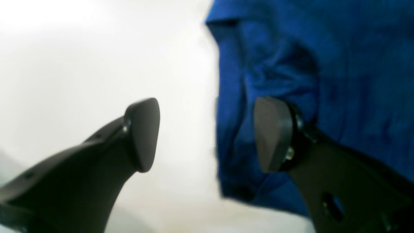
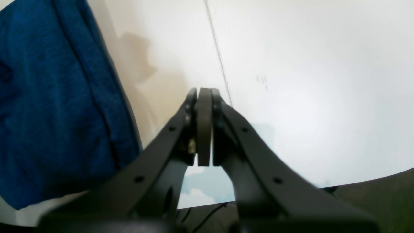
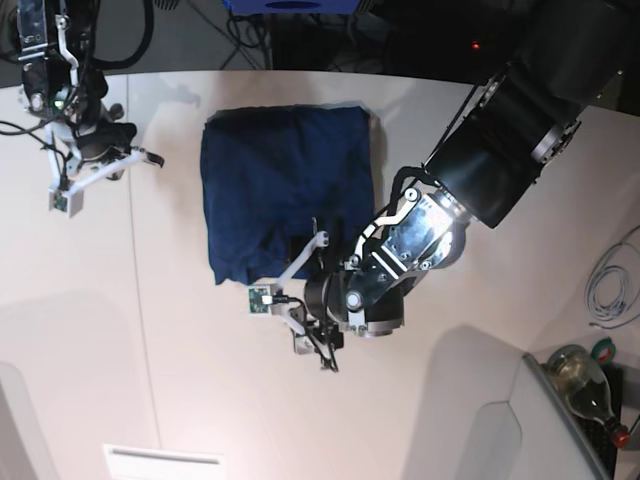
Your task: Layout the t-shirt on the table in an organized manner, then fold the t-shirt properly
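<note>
Bare table [image 3: 480, 330] around t-shirt [image 3: 285, 180]

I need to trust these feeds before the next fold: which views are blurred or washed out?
Left wrist view: soft focus throughout, the table blown out white. Right wrist view: the t-shirt fairly sharp, glare on bare tabletop, arm shadow beside the cloth. Base view: sharp, evenly lit.

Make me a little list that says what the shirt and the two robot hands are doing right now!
shirt: the t-shirt, dark blue, folded into a rough rectangle, lying on the table
left gripper: jaws apart at the shirt's near edge, one finger over the cloth, one over bare table, holding nothing
right gripper: jaws pressed together, empty, over bare table beside the shirt
table seam: thin dark line past the right gripper
</note>
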`<move>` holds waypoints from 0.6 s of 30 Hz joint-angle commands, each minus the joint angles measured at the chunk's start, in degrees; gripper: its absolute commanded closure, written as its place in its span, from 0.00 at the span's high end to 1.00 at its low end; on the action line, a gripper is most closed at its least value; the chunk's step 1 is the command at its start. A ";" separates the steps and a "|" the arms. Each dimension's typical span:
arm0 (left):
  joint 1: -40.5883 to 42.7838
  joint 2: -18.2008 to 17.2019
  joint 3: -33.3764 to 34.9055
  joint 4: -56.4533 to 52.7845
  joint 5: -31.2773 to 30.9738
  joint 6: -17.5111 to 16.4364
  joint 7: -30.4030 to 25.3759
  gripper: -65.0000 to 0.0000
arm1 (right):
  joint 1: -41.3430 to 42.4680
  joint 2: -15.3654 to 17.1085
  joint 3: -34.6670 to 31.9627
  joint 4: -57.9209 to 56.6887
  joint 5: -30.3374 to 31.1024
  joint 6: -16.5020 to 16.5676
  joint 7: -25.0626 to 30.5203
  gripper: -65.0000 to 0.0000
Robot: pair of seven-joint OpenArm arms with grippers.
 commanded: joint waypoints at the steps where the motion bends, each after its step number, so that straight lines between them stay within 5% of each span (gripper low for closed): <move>1: -1.08 -1.03 -0.49 2.28 -0.10 0.38 0.18 0.67 | 0.24 0.83 0.46 1.00 -0.10 0.22 1.01 0.00; 8: 4.72 -9.99 -1.81 16.61 -0.10 0.38 4.31 0.64 | -1.08 2.85 0.46 3.90 -0.10 0.22 0.75 0.00; 10: 9.38 -12.19 -7.17 22.06 -0.10 0.38 6.07 0.43 | -2.67 3.55 0.55 6.37 -0.10 0.22 0.75 0.00; 12: 16.06 -13.16 -15.35 27.78 0.25 0.38 6.77 0.07 | -6.01 4.78 1.34 10.15 -0.19 0.22 0.75 0.00; 13: 19.76 -13.33 -20.45 30.59 0.34 0.38 6.77 0.00 | -8.20 5.05 2.13 11.82 -0.19 0.22 0.75 0.00; 18: 39.01 -15.97 -40.32 39.47 -0.01 0.38 6.25 0.00 | -18.58 5.31 5.82 12.78 -0.10 0.31 0.92 0.00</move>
